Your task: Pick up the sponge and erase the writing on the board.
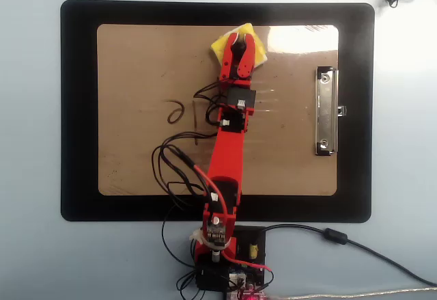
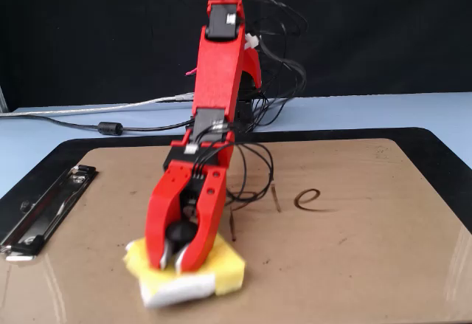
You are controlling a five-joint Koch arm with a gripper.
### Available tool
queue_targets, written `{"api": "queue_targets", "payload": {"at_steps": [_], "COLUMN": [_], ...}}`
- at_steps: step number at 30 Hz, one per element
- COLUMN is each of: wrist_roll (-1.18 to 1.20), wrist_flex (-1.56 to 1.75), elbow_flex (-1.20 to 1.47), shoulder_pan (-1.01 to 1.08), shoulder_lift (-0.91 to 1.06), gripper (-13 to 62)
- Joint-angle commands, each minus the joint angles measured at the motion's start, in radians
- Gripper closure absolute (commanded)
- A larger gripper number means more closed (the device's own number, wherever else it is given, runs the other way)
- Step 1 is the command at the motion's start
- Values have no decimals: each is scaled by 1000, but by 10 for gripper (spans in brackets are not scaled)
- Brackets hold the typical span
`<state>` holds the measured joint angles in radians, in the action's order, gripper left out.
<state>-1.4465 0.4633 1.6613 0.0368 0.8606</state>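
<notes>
The tan board (image 1: 136, 74) lies on a black mat, also seen in the fixed view (image 2: 354, 265). My red gripper (image 1: 240, 38) is stretched out to the board's far edge and is shut on the yellow sponge (image 1: 220, 42), pressing it flat on the board. In the fixed view the gripper (image 2: 175, 263) and sponge (image 2: 228, 269) are close to the camera. What shows of the writing (image 1: 175, 113) is an "e" and a short stroke beside the arm. The fixed view shows the writing (image 2: 310, 199) too, with a faint stem under the arm's wires.
A silver clip (image 1: 326, 111) sits on the board's right short edge, at the left in the fixed view (image 2: 44, 207). The black mat (image 1: 78, 108) frames the board. Loose black wires (image 1: 174, 170) hang from the arm over the board. A grey cable (image 2: 110, 127) lies on the table.
</notes>
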Motion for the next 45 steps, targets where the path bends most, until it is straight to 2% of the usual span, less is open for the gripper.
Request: {"api": "queue_targets", "payload": {"at_steps": [1,5,7,9,14,16,19,23,26,28,33,35,38,42,44,45], "wrist_roll": [-55,-103,-98,-91,15,32,14,6,11,15,28,23,5,-29,-28,-21], "wrist_flex": [-37,-43,-51,-43,-43,-49,-41,-127,-252,-276,-256,-262,-233,-249,-293,-316], "elbow_flex": [232,775,922,874,422,360,603,963,997,865,462,402,647,1058,1123,1117], "shoulder_pan": [-41,-86,-89,-91,-98,-141,-192,-193,-195,-193,-181,-190,-222,-264,-264,-265], "shoulder_lift": [196,762,900,853,439,377,537,928,1058,954,534,472,666,1152,1279,1281], "gripper": [574,574,574,574,574,574,574,574,574,574,574,574,574,574,574,574]}}
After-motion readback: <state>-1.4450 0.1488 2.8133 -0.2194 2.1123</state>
